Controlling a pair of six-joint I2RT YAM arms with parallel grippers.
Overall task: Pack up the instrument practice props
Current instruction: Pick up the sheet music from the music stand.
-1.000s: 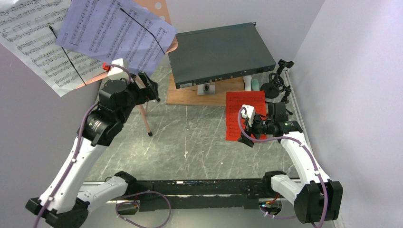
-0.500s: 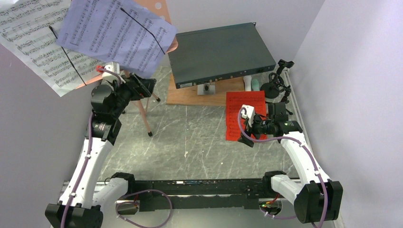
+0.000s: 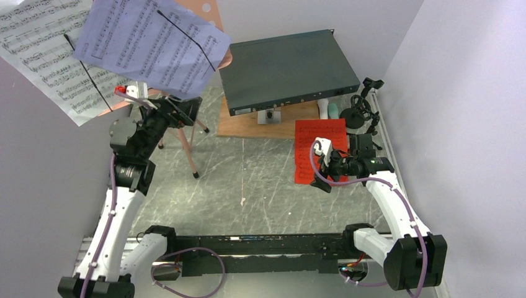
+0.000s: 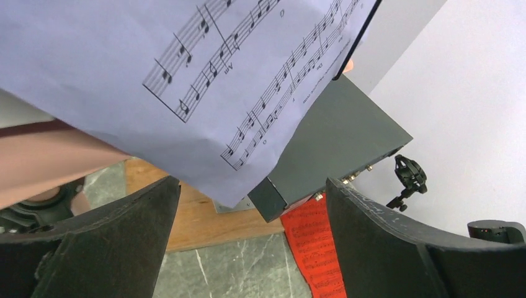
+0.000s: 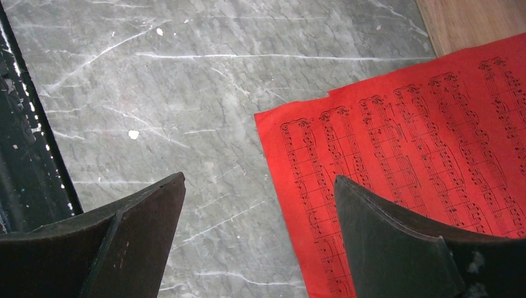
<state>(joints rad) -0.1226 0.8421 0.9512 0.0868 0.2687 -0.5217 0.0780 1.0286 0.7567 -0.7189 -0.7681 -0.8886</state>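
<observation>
Bench [image 3: 260, 180]: grey marble-look top, pale veins, scratches and a few white flecks.
Walls: plain pale panels at left [image 3: 31, 174], back [image 3: 298, 15] and right [image 3: 459, 93].
Far side: wooden board [image 3: 239, 124] on the bench, dark grey flat box [image 3: 288, 68] lying partly over it.
Near edge: black rail [image 3: 260, 245] running across.
Light: even, soft shadows.
</observation>
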